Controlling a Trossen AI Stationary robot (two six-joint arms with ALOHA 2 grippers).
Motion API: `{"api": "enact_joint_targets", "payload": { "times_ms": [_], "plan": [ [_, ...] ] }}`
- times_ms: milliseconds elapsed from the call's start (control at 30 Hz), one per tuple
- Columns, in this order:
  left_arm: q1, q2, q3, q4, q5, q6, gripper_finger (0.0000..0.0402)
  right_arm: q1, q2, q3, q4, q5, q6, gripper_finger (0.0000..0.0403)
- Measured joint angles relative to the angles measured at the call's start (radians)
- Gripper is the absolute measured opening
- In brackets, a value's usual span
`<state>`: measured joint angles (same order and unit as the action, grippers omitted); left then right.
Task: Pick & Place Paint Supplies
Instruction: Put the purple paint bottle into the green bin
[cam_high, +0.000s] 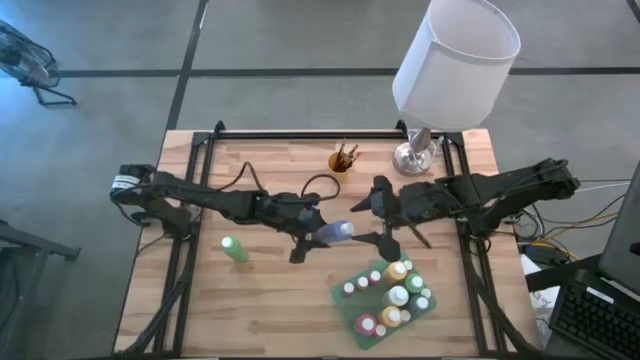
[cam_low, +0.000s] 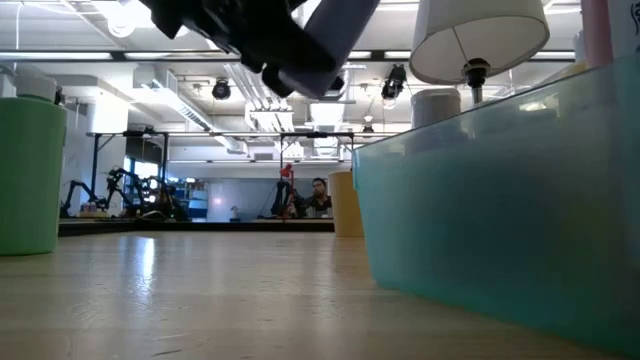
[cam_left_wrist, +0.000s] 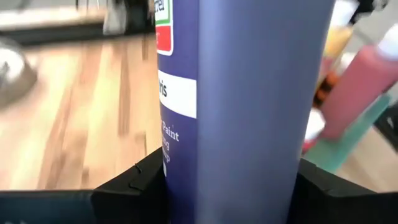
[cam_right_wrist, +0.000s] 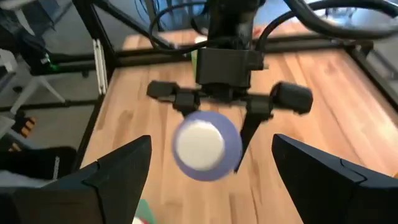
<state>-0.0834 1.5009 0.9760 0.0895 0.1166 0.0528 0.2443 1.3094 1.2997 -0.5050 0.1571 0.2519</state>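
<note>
The blue bottle (cam_high: 335, 232) lies tilted in the left claw (cam_high: 318, 238), above the middle of the desk (cam_high: 270, 300), with its white cap (cam_right_wrist: 199, 144) pointing at the right claw (cam_high: 385, 238). The left claw's fingers (cam_left_wrist: 134, 180) are clamped on the bottle's sides. The right claw hangs just beside the cap, spread wide and holding nothing. Below it, a green tray (cam_high: 352, 312) of white-capped bottles (cam_high: 397, 295) sits near the desk's front edge. A green bottle (cam_high: 235, 249) stands alone, left of the left claw.
</note>
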Motion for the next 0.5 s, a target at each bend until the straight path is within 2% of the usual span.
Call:
{"api": "enact_joint_targets", "payload": {
  "times_ms": [133,267,500],
  "plan": [
    [0.000,0.000,0.033,-0.135,-0.051,-0.038,0.0217,0.000,0.060,0.069,-0.120,0.000,0.019,0.0322],
    [0.001,0.000,0.074,-0.231,-0.056,-0.066,0.0217,0.000,0.124,0.127,-0.206,0.000,0.018,0.0309],
    [0.000,0.000,0.127,-0.347,-0.055,-0.077,0.0217,-0.001,0.181,0.178,-0.248,0.009,-0.013,0.0289]
  ]
}}
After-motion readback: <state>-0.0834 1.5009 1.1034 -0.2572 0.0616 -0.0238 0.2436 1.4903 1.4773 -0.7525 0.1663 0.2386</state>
